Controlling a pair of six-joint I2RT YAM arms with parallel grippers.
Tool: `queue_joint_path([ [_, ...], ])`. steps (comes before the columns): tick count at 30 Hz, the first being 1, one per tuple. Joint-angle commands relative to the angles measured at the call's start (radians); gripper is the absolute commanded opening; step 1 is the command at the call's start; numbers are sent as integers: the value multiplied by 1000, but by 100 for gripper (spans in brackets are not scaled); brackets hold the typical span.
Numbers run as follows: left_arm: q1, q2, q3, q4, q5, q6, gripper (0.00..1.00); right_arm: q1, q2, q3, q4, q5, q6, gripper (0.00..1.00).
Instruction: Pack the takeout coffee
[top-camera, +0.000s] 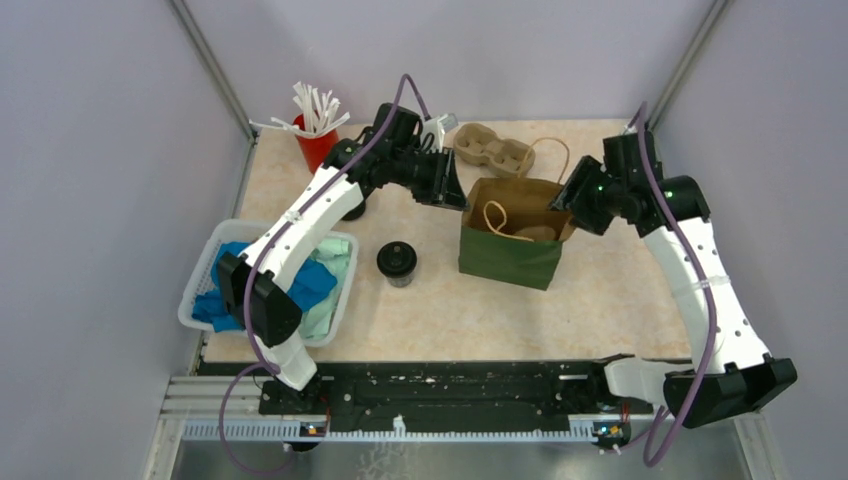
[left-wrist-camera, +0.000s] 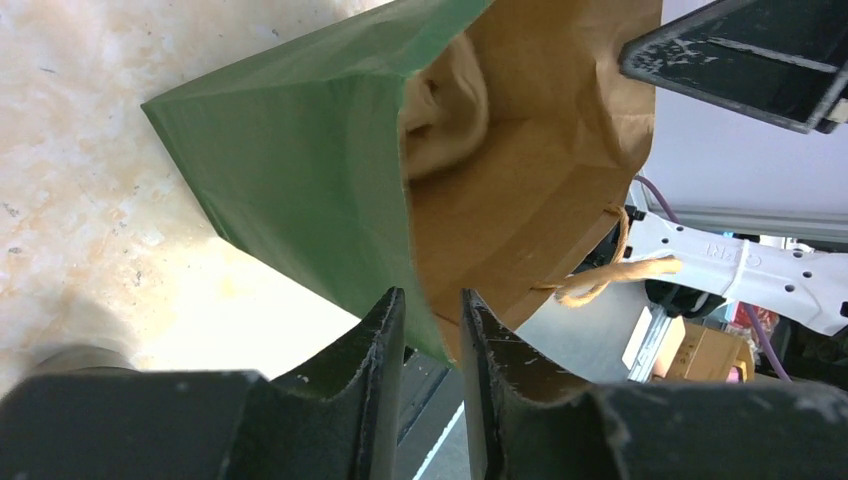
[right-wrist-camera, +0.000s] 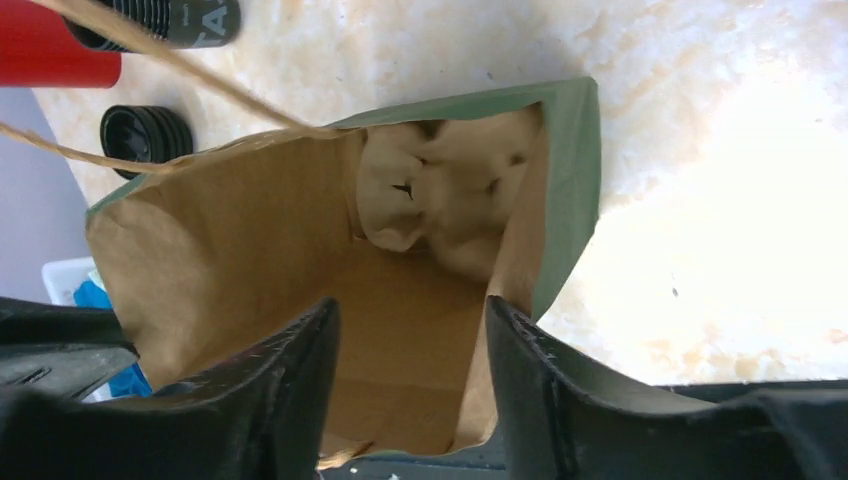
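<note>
Takeout coffee (top-camera: 397, 263) is standing upright on the surface (top-camera: 620, 290), left of the green paper bag (top-camera: 508, 255); likely light, thin-walled, so gripping mid-body gently; left end effector (left-wrist-camera: 432, 330) is straddling the bag rim, right end effector (right-wrist-camera: 412, 350) is straddling the opposite rim, part-open.

I am working in a robot lab. My arms are bolted to a metal rail (top-camera: 430, 400) at the table (top-camera: 620, 290) edge, and plain purple walls (top-camera: 100, 150) stand close beside them.
</note>
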Motion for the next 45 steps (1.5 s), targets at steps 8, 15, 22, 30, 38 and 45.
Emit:
queue_joint_path([
  [8, 17, 2, 41, 16, 5, 11, 53, 5, -36, 234, -189, 119, -214, 67],
  [15, 17, 46, 86, 15, 1, -5, 60, 5, 36, 277, -236, 248, -249, 76],
  [22, 3, 122, 153, -20, -51, -13, 52, 10, 107, 218, -239, 297, -205, 74],
  [30, -51, 205, 278, -145, -262, 52, 36, 83, 142, 129, -181, 378, -213, 33],
  [38, -70, 211, 409, -200, -354, 94, 0, 145, 177, 276, -263, 392, -251, 0],
  [45, -70, 155, 459, -187, -321, 108, 0, 150, 170, 431, -333, 317, -257, 0],
])
